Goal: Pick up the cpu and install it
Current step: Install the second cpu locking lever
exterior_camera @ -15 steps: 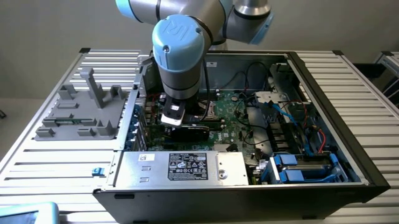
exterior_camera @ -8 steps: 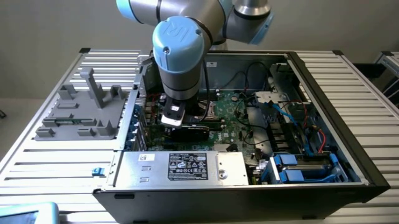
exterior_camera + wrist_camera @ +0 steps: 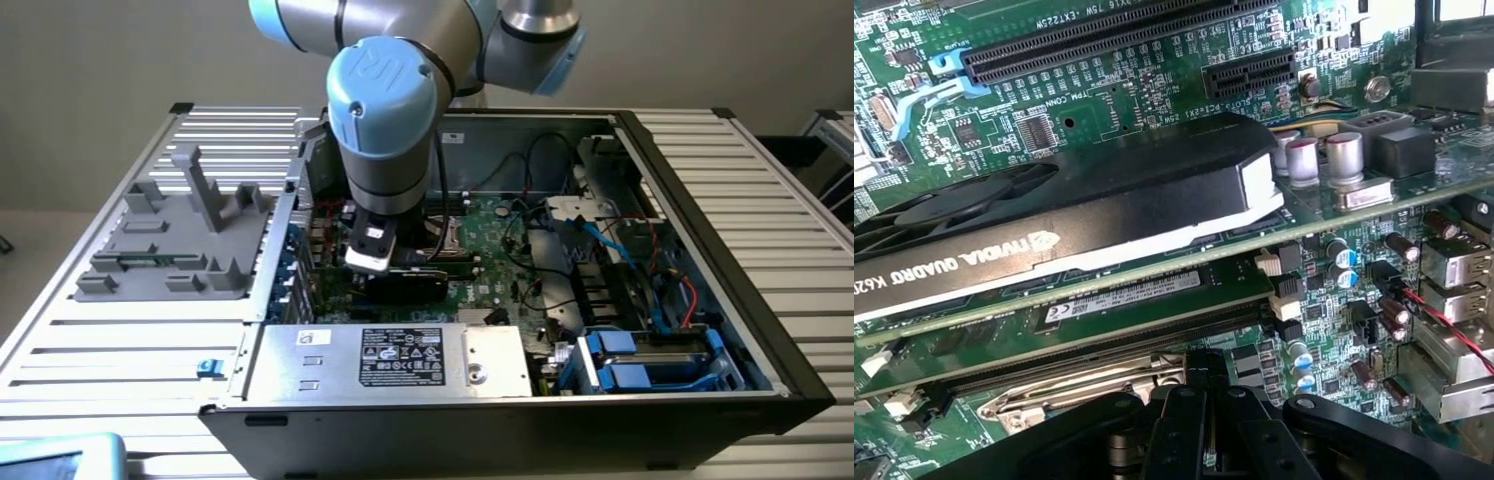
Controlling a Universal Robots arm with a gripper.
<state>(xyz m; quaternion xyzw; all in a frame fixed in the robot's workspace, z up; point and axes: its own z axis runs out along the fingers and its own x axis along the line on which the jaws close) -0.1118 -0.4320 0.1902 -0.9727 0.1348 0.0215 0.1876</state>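
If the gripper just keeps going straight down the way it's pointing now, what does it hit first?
Most likely the metal CPU socket frame on the motherboard, just beyond the shut gripper. The graphics card stands to one side of that line. Depth is hard to judge, so treat this as likely.

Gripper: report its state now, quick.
Gripper: shut, over the motherboard beside the graphics card; it holds nothing.
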